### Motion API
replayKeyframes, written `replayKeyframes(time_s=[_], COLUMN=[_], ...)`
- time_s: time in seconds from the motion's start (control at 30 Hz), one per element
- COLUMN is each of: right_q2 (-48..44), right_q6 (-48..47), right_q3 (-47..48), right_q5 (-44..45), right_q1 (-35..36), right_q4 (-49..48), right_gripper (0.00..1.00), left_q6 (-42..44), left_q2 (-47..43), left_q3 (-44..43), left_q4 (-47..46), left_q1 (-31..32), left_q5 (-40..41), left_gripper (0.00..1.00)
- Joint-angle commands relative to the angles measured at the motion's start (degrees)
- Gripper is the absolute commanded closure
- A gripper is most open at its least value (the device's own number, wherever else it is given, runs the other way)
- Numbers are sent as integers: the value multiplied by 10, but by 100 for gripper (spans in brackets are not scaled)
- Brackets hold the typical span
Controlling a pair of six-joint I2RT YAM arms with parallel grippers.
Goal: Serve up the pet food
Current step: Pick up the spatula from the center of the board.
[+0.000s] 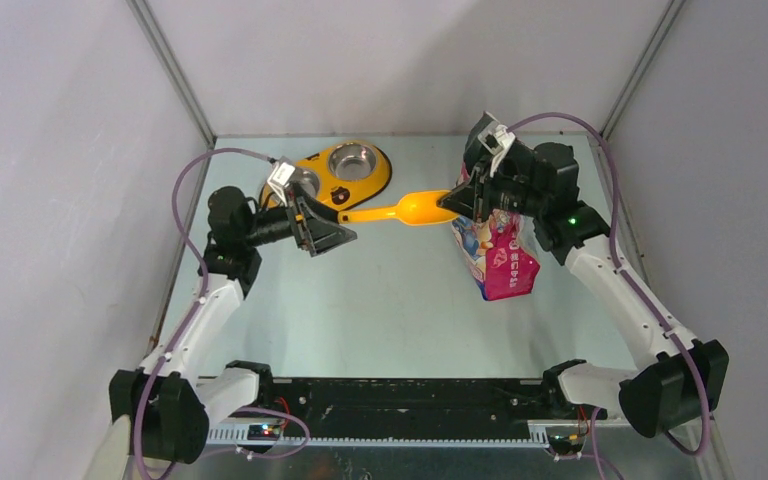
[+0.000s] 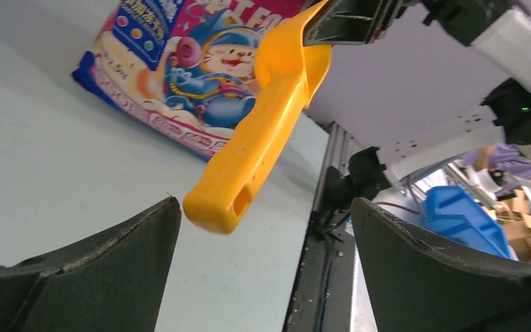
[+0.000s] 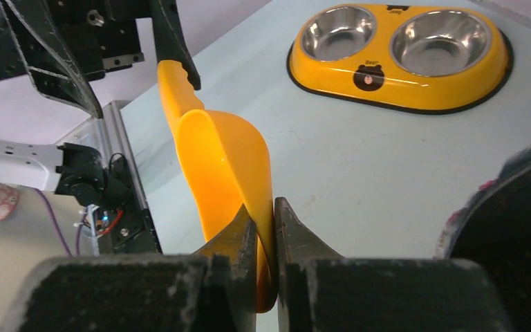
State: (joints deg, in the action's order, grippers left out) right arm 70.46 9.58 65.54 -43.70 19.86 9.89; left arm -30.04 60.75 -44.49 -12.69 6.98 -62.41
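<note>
My right gripper is shut on the rim of the orange scoop's bowl and holds it level above the table. The scoop points its handle left toward my left gripper. In the left wrist view that gripper is open, and the scoop handle's end hangs between its fingers, close to the left one, with a gap showing. The blue-and-pink pet food pouch stands under my right gripper; its cartoon front faces the left wrist view. No kibble shows.
The yellow double feeder with two steel bowls lies at the back of the table behind my left gripper; both bowls look bare in the right wrist view, where the feeder is at upper right. Grey walls close in three sides.
</note>
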Motion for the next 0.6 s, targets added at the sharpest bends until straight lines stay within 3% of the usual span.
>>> replayKeyframes(time_s=[0.0, 0.23, 0.4, 0.57], right_q2=[4, 10, 18, 39], right_q6=[49, 90, 127, 135], right_q3=[-3, -31, -64, -69], right_q5=[-44, -62, -60, -66], right_q1=[-2, -3, -17, -24], right_q4=[-60, -111, -159, -162], right_gripper=[100, 100, 100, 100], left_q6=[-129, -181, -304, -271], left_q2=[7, 82, 97, 94], left_q3=[22, -20, 12, 0], left_q4=[-185, -214, -380, -290], left_q1=[2, 33, 40, 40], left_q5=[-57, -90, -69, -51], left_gripper=[0, 1, 2, 5])
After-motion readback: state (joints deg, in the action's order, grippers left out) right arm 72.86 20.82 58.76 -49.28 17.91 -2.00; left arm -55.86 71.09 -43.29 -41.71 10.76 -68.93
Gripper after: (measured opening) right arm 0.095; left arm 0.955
